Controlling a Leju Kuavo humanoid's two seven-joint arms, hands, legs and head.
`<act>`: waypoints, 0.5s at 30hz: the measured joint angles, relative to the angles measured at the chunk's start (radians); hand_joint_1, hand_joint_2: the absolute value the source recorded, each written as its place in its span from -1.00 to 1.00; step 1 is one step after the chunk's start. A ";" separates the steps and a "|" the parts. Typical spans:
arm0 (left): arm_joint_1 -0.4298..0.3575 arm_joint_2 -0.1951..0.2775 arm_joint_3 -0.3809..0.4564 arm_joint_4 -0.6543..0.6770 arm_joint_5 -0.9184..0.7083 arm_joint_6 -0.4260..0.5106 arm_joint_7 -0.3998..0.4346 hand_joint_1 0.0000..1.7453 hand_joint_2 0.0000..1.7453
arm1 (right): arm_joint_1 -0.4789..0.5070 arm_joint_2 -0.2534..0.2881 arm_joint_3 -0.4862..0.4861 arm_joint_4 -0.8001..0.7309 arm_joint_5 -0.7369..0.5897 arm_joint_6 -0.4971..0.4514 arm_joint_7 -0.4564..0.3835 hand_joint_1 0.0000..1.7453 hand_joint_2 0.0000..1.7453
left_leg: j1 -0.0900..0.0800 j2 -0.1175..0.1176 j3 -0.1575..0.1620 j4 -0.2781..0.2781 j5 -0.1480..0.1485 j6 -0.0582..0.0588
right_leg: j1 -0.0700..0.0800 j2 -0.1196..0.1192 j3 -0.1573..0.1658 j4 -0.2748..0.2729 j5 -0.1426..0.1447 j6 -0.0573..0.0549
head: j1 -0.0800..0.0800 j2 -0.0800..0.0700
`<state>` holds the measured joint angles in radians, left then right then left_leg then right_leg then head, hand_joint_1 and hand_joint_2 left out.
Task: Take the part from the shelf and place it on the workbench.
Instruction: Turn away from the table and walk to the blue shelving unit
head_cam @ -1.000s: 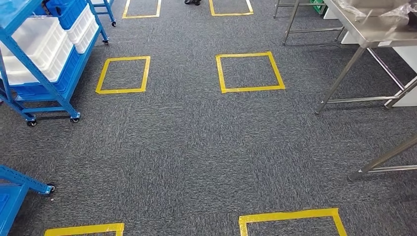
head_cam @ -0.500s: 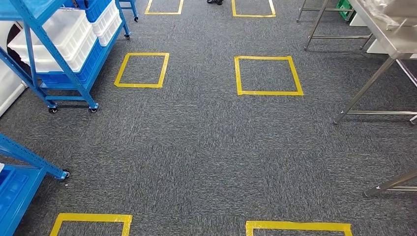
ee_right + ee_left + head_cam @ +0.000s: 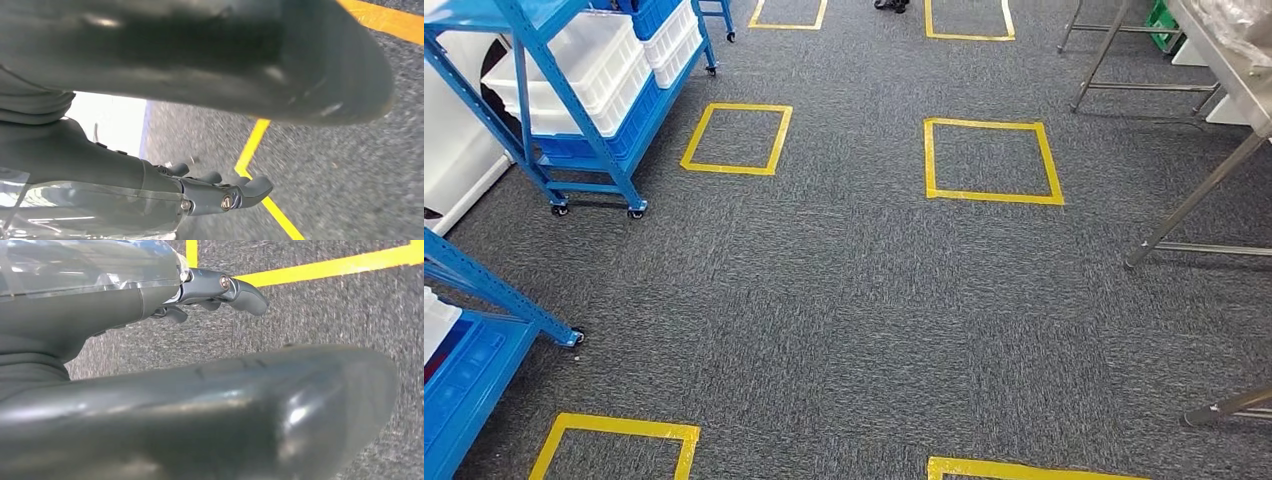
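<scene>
Shelf (image 3: 574, 110), blue and stacked with white bins (image 3: 589, 70), stands far left of the robot; the part itself cannot be made out. The left hand (image 3: 220, 290) hangs nearer that side than the right hand (image 3: 225, 195), both empty with fingers loosely extended over the carpet.

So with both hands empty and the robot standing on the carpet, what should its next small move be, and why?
Probably turn a little further left and step toward the blue shelf. The left hand and right hand hang over the carpet holding nothing, so no part has been taken yet, and the shelf with its white bins stands off to the left, seemingly out of reach.
</scene>
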<state>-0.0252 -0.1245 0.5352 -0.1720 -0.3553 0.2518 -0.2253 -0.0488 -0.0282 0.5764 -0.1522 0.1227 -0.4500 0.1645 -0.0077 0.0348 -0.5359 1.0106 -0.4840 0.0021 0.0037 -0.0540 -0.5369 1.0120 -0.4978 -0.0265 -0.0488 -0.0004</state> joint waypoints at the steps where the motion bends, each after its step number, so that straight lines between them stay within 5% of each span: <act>1: 0.000 0.000 0.005 0.000 0.006 0.002 -0.001 -1.00 -1.00 | -0.002 0.000 0.006 0.000 0.008 0.001 0.001 -1.00 -1.00 | -0.003 0.000 0.001 -0.009 -0.002 0.003 | 0.001 -0.005 0.000 0.000 0.000 0.005 | 0.000 0.000; 3: 0.004 -0.001 0.014 0.000 0.015 0.004 -0.003 -1.00 -1.00 | -0.007 0.002 0.018 0.000 0.021 0.002 0.003 -1.00 -1.00 | -0.001 -0.011 0.003 -0.017 0.005 0.013 | -0.001 -0.010 0.002 0.001 -0.003 0.016 | 0.000 0.000; 5: 0.006 -0.002 0.021 0.000 0.019 0.005 -0.004 -1.00 -1.00 | -0.010 0.004 0.028 0.000 0.028 0.001 0.006 -1.00 -1.00 | 0.003 -0.021 0.009 -0.030 0.016 0.025 | -0.004 0.012 -0.013 0.041 -0.033 0.027 | 0.000 0.000; 9: 0.004 -0.002 0.029 0.000 0.017 0.007 -0.004 -1.00 -1.00 | -0.011 0.006 0.041 0.000 0.032 0.001 0.021 -1.00 -1.00 | 0.003 -0.046 0.007 -0.032 0.022 0.032 | -0.011 0.047 -0.123 0.265 -0.133 0.038 | 0.000 0.000; 11: 0.004 -0.002 0.032 0.000 0.015 0.006 -0.004 -1.00 -1.00 | -0.011 0.006 0.044 0.000 0.032 0.003 0.030 -1.00 -1.00 | 0.003 -0.062 0.008 -0.028 0.020 0.029 | -0.015 0.049 -0.120 0.247 -0.095 0.040 | 0.000 0.000; 13: 0.004 -0.002 0.034 0.000 0.011 0.004 -0.004 -1.00 -1.00 | -0.011 0.006 0.045 0.000 0.030 0.005 0.039 -1.00 -1.00 | 0.003 -0.078 0.009 -0.022 0.016 0.023 | -0.019 0.064 -0.060 0.115 -0.023 0.038 | 0.000 0.000; 15: 0.003 -0.002 0.034 0.000 0.006 0.000 -0.004 -1.00 -1.00 | -0.013 0.006 0.046 0.000 0.025 0.008 0.046 -1.00 -1.00 | 0.002 -0.089 0.005 -0.014 0.011 0.013 | -0.017 0.080 -0.021 0.024 0.008 0.031 | 0.000 0.000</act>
<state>-0.0226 -0.1268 0.5688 -0.1720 -0.3495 0.2522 -0.2291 -0.0615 -0.0220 0.6220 -0.1519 0.1476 -0.4424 0.2102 -0.0052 -0.0545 -0.5306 0.9966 -0.4728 0.0154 -0.0137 0.0260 -0.5577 1.0364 -0.4901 0.0048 -0.0486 -0.0004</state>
